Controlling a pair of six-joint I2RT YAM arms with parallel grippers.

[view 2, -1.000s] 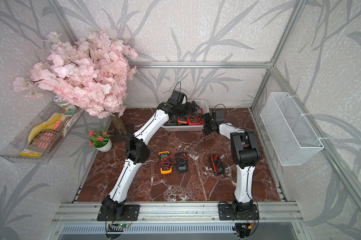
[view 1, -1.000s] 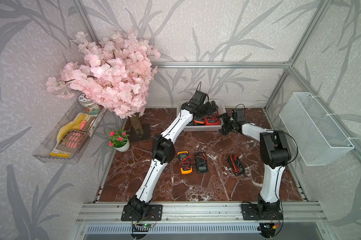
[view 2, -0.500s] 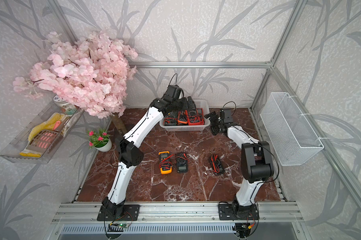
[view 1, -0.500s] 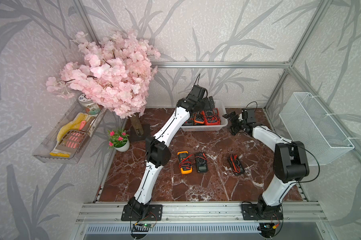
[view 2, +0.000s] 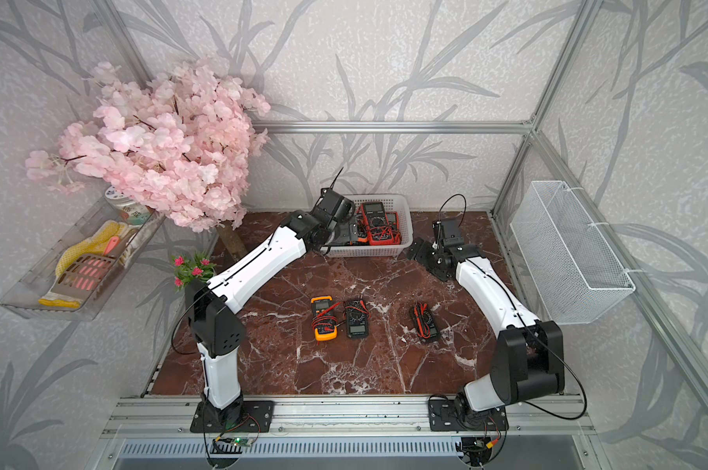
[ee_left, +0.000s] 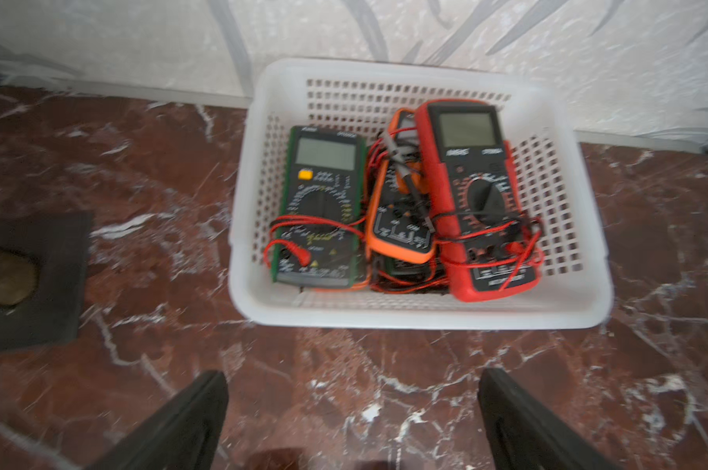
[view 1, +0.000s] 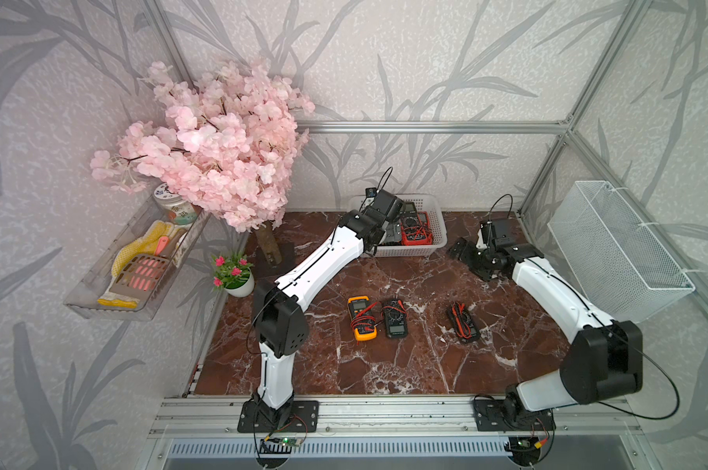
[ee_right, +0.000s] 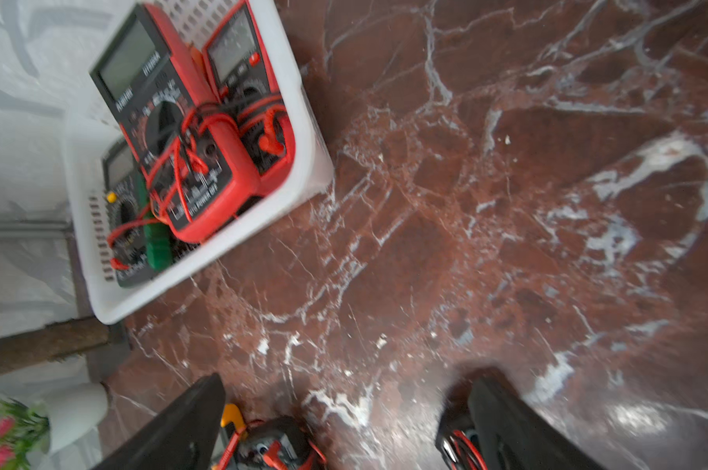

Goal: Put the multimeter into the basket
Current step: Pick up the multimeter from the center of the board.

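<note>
You have bright, soft, even light in both top views, sharp throughout, with only faint shadows on the marble surface (view 1: 384, 366). Both wrist views are smeared by motion blur (the grid of the basket (ee_left: 421, 317) looks fuzzy), and pale glare washes the stone in the right wrist view.

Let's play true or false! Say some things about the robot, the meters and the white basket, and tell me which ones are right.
1. Three meters lie on the table outside the basket: the orange multimeter, a black multimeter right beside it, and another black multimeter farther off. True.
2. The left gripper holds the red multimeter. False: the left gripper is open and empty, and the red multimeter lies in the basket.
3. The right gripper is open. True.
4. The basket has nothing in it. False: several multimeters lie inside it.
</note>
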